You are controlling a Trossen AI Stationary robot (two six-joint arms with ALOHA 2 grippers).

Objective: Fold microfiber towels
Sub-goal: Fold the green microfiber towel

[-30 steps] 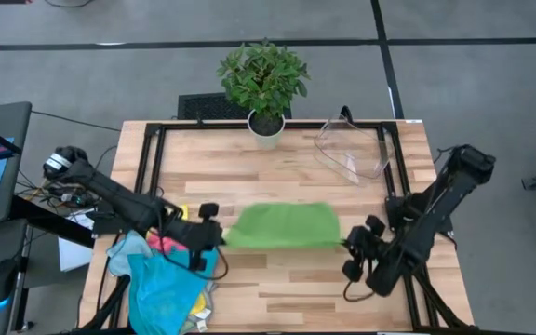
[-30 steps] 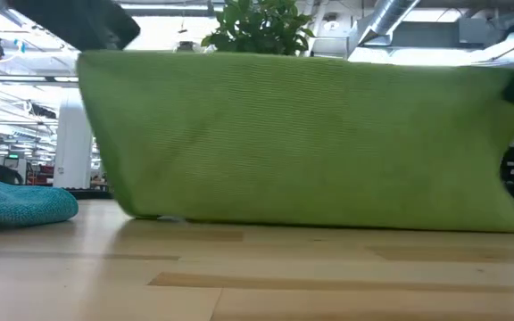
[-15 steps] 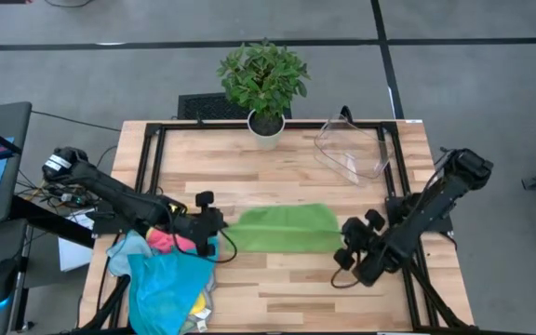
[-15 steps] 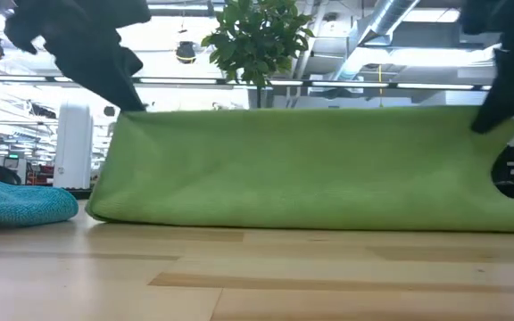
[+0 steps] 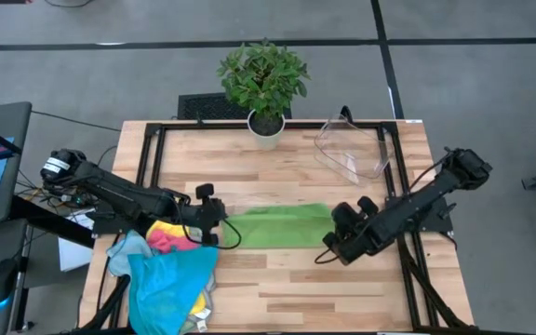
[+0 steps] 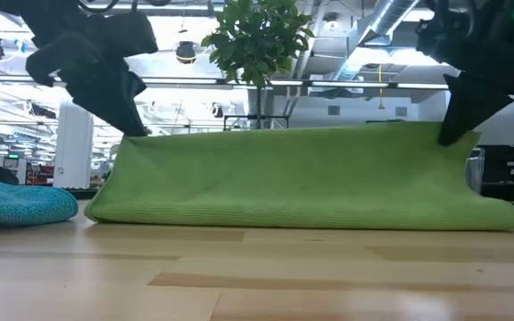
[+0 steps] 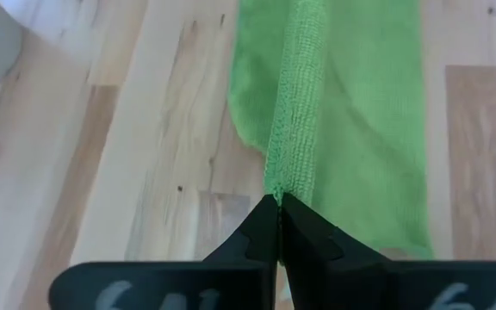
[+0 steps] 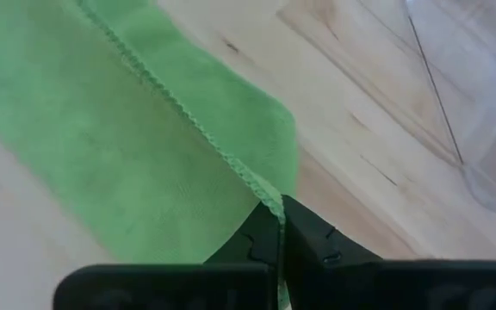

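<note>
1. High view: green towel (image 5: pixel 277 228) lies as a folded band at table (image 5: pixel 277 172) centre. Left gripper (image 5: pixel 218 222) sits at its 9 o'clock end, right gripper (image 5: pixel 335 244) at its 3 o'clock end. Pile of spare towels (image 5: pixel 170 274) at 8 o'clock of the table; plant (image 5: pixel 263 79) at 12, clear bin (image 5: pixel 354 149) at 1.

2. Low view: each claw pinches one upper corner of the green towel, lower fold resting on the wood. Judgement: half-fold being laid down.

3. Left wrist view: left claw is closed on the towel's stitched edge (image 7: pixel 293 112), fingers pressed together.

4. Right wrist view: right claw likewise clamps the hemmed corner (image 8: pixel 269 200); clear bin near at hand.

5. Next move, as I judge: lower the held edge onto the far edge, align it, release both corners evenly, then fold again.

6. Writing: no brand or label readable on the towel; faint markings on the wrist housings are illegible.
</note>
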